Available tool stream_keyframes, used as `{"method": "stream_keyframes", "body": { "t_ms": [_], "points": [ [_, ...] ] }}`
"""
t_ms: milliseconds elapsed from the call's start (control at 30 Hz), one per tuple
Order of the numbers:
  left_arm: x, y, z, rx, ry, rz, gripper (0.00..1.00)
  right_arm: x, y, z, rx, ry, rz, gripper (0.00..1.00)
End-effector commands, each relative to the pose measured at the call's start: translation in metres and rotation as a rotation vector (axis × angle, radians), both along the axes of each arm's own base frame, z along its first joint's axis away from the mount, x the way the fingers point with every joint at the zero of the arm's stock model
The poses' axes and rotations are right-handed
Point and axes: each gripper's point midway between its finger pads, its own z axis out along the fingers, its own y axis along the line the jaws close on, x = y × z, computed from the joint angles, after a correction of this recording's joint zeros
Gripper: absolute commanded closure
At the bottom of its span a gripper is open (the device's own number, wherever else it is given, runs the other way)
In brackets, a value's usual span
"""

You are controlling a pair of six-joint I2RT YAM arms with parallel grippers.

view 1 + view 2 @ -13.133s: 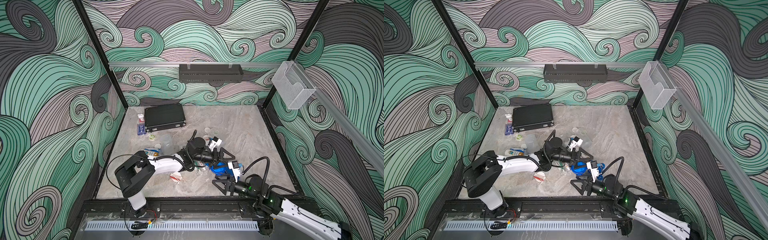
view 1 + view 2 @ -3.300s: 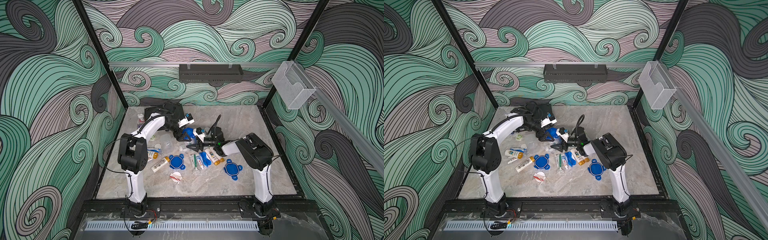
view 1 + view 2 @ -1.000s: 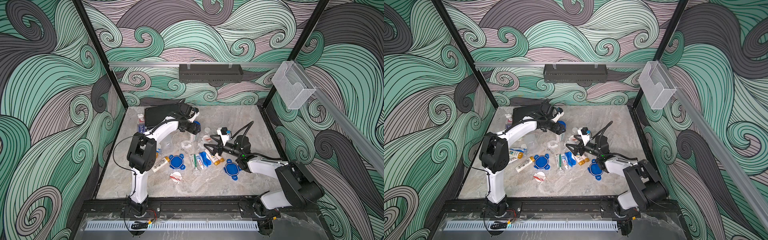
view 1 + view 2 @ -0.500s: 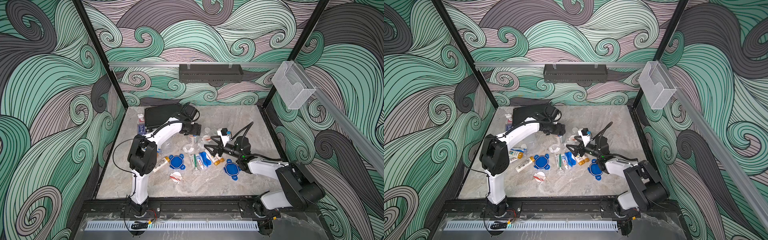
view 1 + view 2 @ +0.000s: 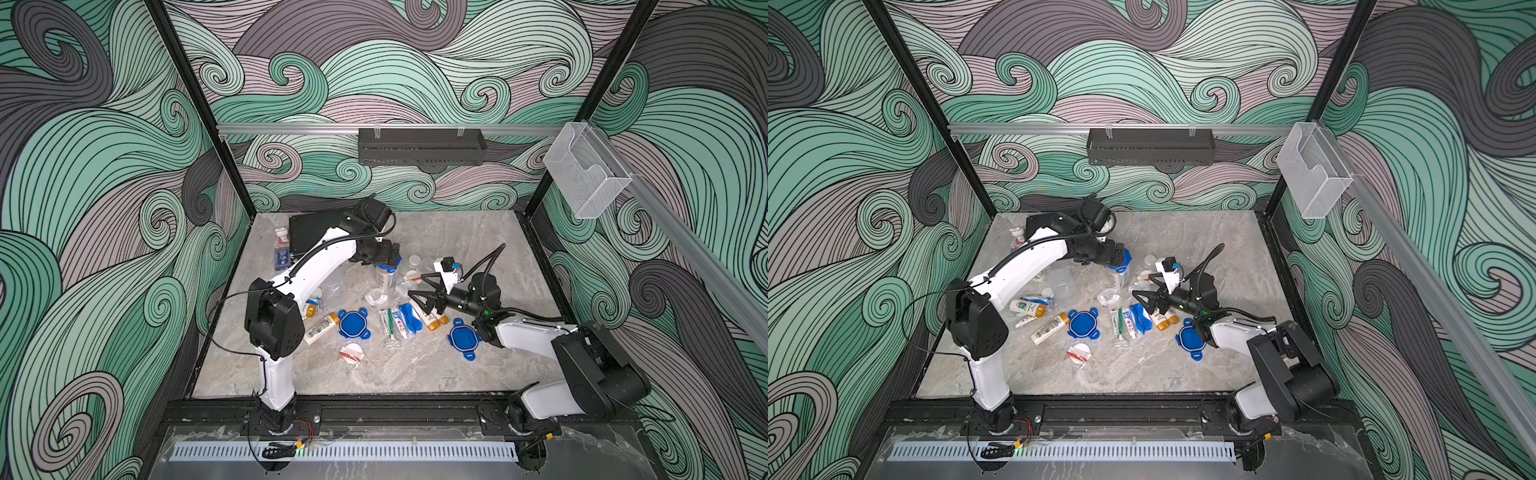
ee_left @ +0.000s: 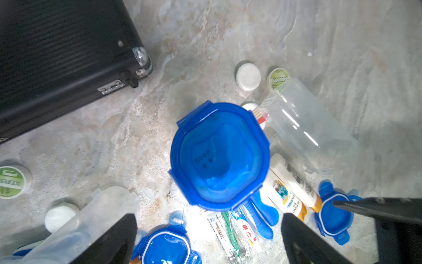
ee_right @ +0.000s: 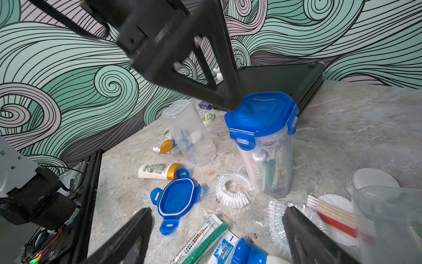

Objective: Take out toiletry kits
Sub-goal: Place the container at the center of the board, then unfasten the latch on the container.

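Right wrist view gives me the best look: a tall clear tub (image 7: 280, 141) stands upright on the marble table (image 7: 354, 109), just in front of the black ribbed case (image 7: 285, 77); its blue lid (image 7: 260, 112) is latched down, and one toiletry kit (image 7: 269, 169) is packed inside, green and white showing through the wall. My left claw (image 6: 207, 217) hangs directly over that lid with its jaws spread wide and nothing between them; one finger comes down beside the lid's rim, though I cannot tell whether it touches. My right claw (image 7: 218, 211) is wide open too and empty, low over the pieces already lying out: a wrapped green toothbrush (image 7: 203, 240), toothpaste (image 7: 222, 249), a white bottle with a gold cap (image 7: 157, 171), cotton swabs (image 7: 331, 210) and a loose blue lid (image 7: 177, 201); a lidless clear tub (image 7: 187, 132) is beyond them.

I judge the sealed tub light, stiff and slick-walled; it is tall on a narrow foot, so a sideways nudge should topple it. I would pinch the body about halfway up with one claw and flick the side latches with the other; grabbing the lid alone risks a slip. The contents look feather-light, in crinkly wrap that slides; tipping them out seems easier than picking.
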Motion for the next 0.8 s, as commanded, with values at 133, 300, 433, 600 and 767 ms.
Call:
{"method": "stream_keyframes", "body": {
  "t_ms": [133, 300, 433, 600, 767],
  "points": [
    [-0.002, -0.045, 0.089, -0.621, -0.037, -0.147, 0.39, -0.002, 0.009, 0.008, 0.009, 0.004, 0.062, 0.11],
    [0.009, -0.052, 0.056, -0.738, 0.133, -0.171, 0.78, -0.003, 0.021, 0.010, 0.033, -0.013, 0.182, 0.18],
    [0.022, -0.055, 0.032, -0.842, 0.216, -0.168, 0.89, 0.005, 0.033, 0.006, 0.049, 0.026, 0.268, 0.24],
    [0.033, -0.051, 0.009, -0.859, 0.257, -0.144, 0.92, 0.025, 0.036, 0.000, 0.085, 0.062, 0.286, 0.32],
    [0.048, -0.040, -0.011, -0.895, 0.274, -0.098, 0.99, 0.034, 0.038, -0.006, 0.087, 0.084, 0.313, 0.33]
  ]
}}
